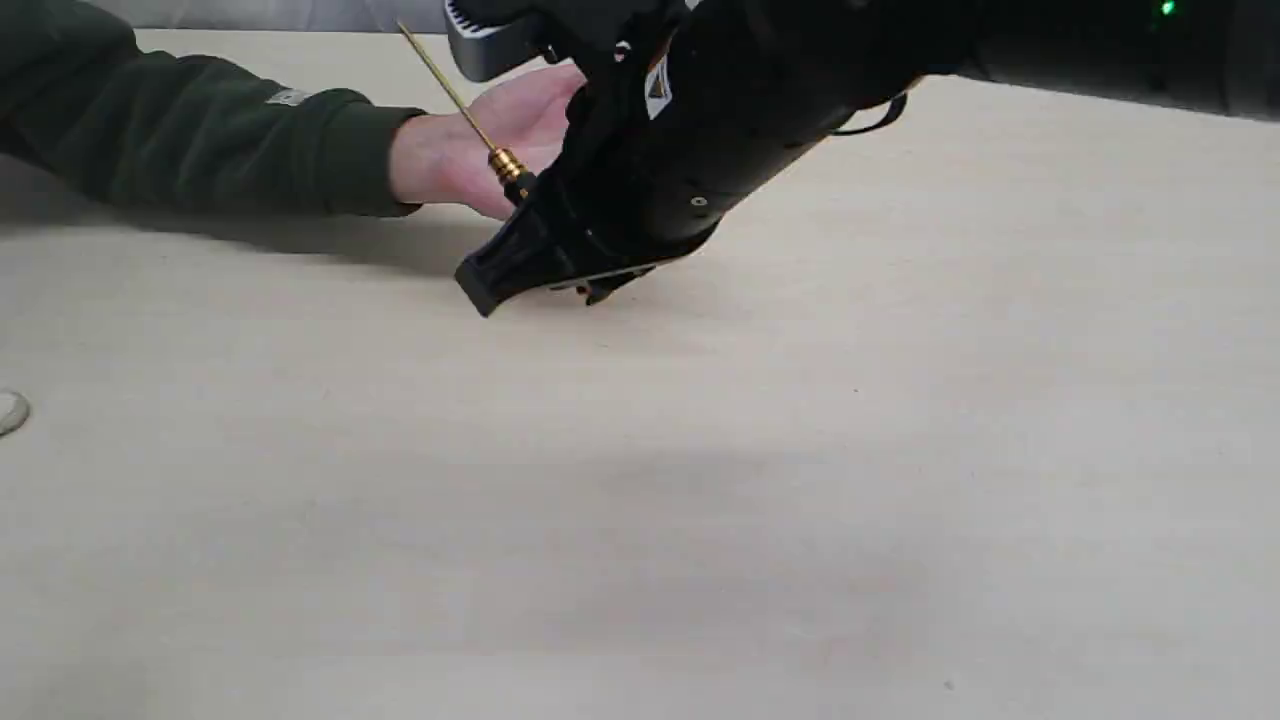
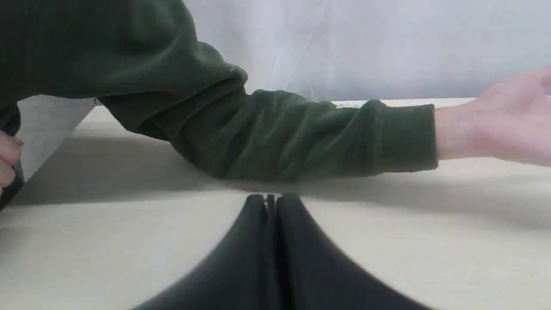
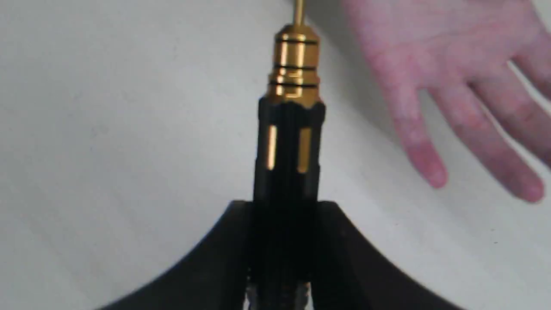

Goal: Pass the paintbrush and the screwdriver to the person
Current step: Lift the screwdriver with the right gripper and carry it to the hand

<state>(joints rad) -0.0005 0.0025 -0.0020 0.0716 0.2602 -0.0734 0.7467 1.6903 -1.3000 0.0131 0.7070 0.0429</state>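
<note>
Black-handled and gold-collared, the slim screwdriver (image 3: 289, 142) is clamped by its handle in the right gripper (image 3: 286, 209), thin shaft slanting toward eleven o'clock near the person's bare open hand (image 1: 540, 110), seemingly offered for handover; the left gripper (image 2: 270, 199) is closed, empty.

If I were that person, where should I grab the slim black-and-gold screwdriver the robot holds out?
Probably the gold collar of the slim black-and-gold screwdriver, approached from the thin shaft's end. The right gripper is shut on the black handle's rear, so the front part sticks out free, near the person's open hand.
</note>
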